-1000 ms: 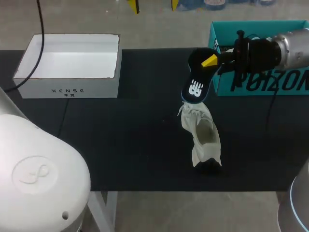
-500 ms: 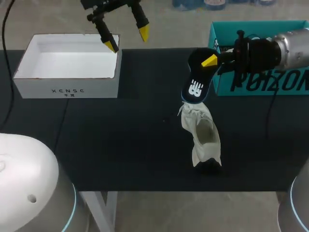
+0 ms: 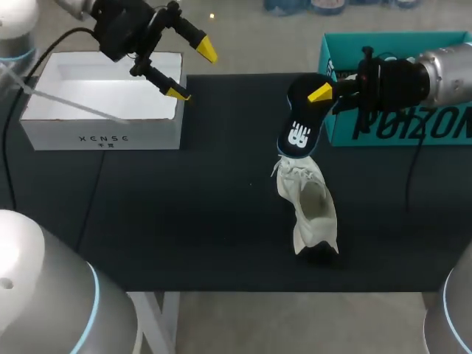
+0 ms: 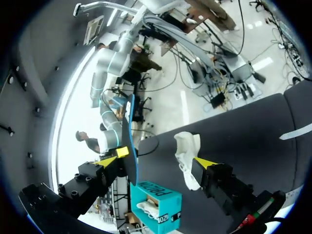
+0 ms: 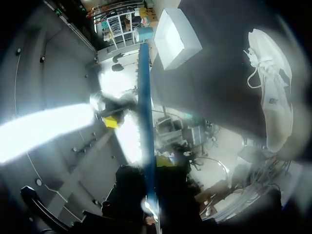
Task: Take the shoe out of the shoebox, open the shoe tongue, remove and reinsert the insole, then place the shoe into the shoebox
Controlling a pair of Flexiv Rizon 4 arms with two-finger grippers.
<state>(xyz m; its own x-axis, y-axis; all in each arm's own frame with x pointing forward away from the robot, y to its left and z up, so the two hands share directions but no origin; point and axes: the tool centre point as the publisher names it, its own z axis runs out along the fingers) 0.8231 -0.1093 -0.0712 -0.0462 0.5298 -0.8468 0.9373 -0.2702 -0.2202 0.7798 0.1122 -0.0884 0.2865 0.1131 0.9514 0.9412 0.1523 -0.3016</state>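
- Shoe (image 3: 310,210): off-white, on its own on the table (image 3: 184,221), nearer the robot than the right end effector and below it. Its long axis runs from the far side of the table toward the robot with a slight slant. The laces lie loose at the far end and the mouth gapes open and pale inside, so the tongue looks to be already pulled back.
- White box (image 3: 103,136): open-topped, directly beneath the left end effector.
- Left end effector (image 3: 192,71): fingers spread wide and holding nothing. It hangs over the white box's rim, well apart from the shoe, which lies off to its right and nearer the robot.
- Insole (image 3: 299,125): dark with a pale logo, out of the shoe and hanging downward from the right end effector. Its lower end meets the shoe's laced end; whether they touch cannot be told. It hangs roughly in line with the shoe's long axis.
- Right end effector (image 3: 316,96): clenched on the insole's upper end. It is by far the nearer of the two to the shoe, so reinserting likely falls to it: the insole must go down and toward the robot into the mouth.
- Shoebox (image 3: 398,129): teal, just behind the right end effector.
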